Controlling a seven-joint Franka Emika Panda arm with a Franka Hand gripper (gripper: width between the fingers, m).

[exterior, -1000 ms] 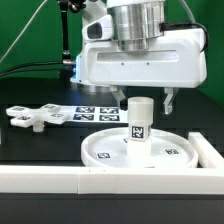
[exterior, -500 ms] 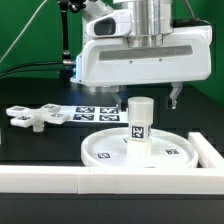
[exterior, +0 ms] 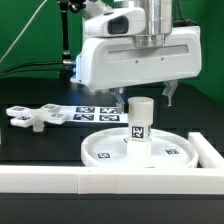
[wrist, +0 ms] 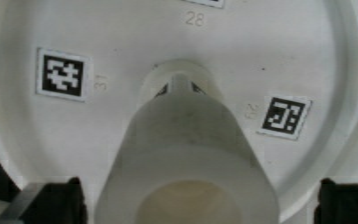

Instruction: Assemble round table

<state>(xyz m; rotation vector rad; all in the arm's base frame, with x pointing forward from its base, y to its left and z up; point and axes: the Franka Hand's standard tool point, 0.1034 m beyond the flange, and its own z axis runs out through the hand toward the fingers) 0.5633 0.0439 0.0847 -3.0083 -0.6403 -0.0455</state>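
Note:
The white round disc [exterior: 105, 150] lies flat on the black table. The short post [exterior: 139, 128] stands upright at its middle, with a tag on its side. My gripper [exterior: 145, 98] hangs just over the post's top, open, with one finger on each side and not touching it. In the wrist view the post [wrist: 190, 140] rises from the disc [wrist: 87, 130] between the dark fingertips [wrist: 51, 207], with a gap on both sides. The flat cross-shaped piece [exterior: 35, 117] lies loose at the exterior view's left.
The marker board [exterior: 92, 112] lies flat behind the disc. A long white wall [exterior: 60, 180] runs along the front and turns up the exterior view's right side [exterior: 210, 152], close to the disc's rim.
The gripper's hand has turned well round above the post and stays open. The post, disc and cross-shaped piece have not moved.

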